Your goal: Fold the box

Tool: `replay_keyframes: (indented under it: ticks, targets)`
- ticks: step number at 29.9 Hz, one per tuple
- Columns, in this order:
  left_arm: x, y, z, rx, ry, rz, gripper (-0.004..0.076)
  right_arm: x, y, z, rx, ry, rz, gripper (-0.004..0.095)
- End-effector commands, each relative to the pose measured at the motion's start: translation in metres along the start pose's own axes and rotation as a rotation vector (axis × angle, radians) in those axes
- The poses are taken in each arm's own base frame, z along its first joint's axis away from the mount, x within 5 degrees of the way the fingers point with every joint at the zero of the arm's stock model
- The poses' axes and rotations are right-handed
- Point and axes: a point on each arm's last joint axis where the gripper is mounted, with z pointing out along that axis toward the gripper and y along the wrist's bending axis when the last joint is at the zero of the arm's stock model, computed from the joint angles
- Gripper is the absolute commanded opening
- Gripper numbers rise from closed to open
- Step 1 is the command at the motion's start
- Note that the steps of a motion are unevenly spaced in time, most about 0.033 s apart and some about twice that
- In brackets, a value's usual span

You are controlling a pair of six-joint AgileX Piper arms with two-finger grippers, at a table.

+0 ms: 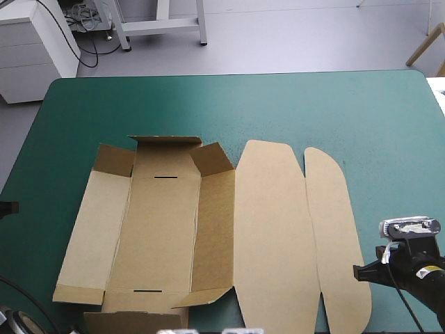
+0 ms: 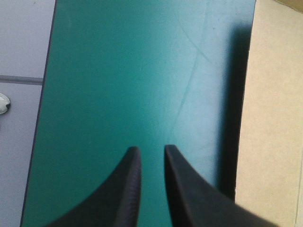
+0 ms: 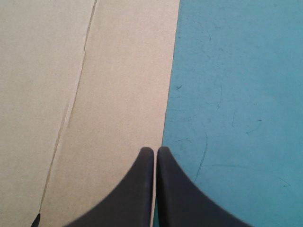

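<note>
The brown box (image 1: 163,229) lies left of the table's middle as a half-formed tray. Its far wall and corner flaps are raised and its left wall leans outward. The lid panel (image 1: 271,236) and the outer rounded flap (image 1: 337,236) lie flat to the right. My right gripper (image 1: 359,271) is shut and empty at that flap's right edge, near the table's front. In the right wrist view its tips (image 3: 155,150) hover over the flap's edge (image 3: 118,94). My left gripper (image 2: 150,150) is all but shut and empty over bare cover, with the box's left wall (image 2: 274,118) beside it.
The teal-green cover (image 1: 278,104) is bare from the box to the far edge, with a bare strip along the right. The table's left edge (image 2: 45,109) runs close to my left gripper, with floor beyond it. A brown front flap (image 1: 135,322) reaches the near edge.
</note>
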Motion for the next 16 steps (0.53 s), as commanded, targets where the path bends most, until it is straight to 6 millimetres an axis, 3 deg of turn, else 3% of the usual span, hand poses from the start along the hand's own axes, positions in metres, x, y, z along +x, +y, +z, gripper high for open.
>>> replay_keyframes:
  ticks: [1,3,5,9,16]
  targets:
    - [-0.001,-0.007,-0.008,0.021,-0.027,-0.009,0.0431,-0.011,-0.001,-0.005,0.015,-0.074,-0.002,0.0000]
    - [0.001,-0.008,-0.005,0.037,-0.021,-0.020,0.0590,-0.011,-0.001,-0.005,0.015,-0.074,-0.002,0.0000]
    - [0.003,-0.008,-0.001,0.045,-0.014,-0.124,0.0655,-0.011,-0.001,-0.005,0.011,-0.074,-0.005,0.0000]
    - [0.011,-0.010,0.013,0.085,0.010,-0.243,0.0640,-0.011,0.001,-0.005,-0.005,-0.074,-0.022,0.0000]
    - [0.040,-0.018,0.050,0.163,0.104,-0.245,0.0582,-0.011,0.003,-0.005,-0.023,-0.074,-0.039,-0.0001]
